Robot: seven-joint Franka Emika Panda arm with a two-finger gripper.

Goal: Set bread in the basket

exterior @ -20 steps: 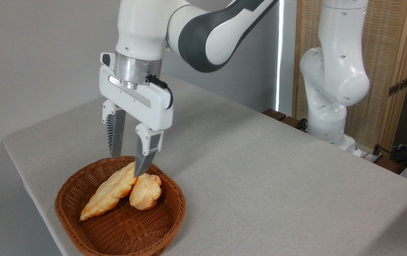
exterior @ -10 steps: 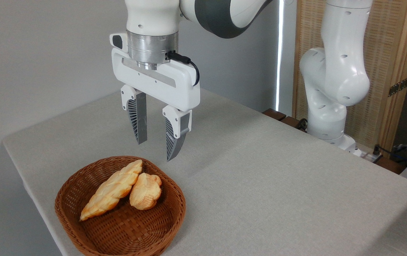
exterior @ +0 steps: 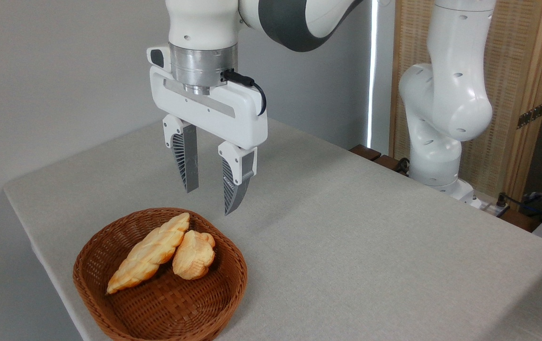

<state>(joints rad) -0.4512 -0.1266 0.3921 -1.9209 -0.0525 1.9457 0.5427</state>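
The long braided golden bread [exterior: 150, 253] lies slanted inside the reddish-brown wicker basket [exterior: 110, 303] at the table's front left. A smaller round bun [exterior: 194, 255] rests against its right side in the same basket. My gripper [exterior: 210, 201] hangs open above the basket's far rim, a little to the right of the loaf's upper tip. Nothing is between its fingers, and it touches neither the loaf nor the basket.
The grey cloth-covered table [exterior: 346, 246] stretches right and back from the basket. The arm's white base [exterior: 436, 142] stands at the table's far right edge, in front of a wooden screen [exterior: 526, 94]. The table's left edge runs close to the basket.
A second ago my fingers reached down at the loaf's upper end in the basket. They have since risen and shifted right, away from the bread, which stays put. Little moved in the last half second.
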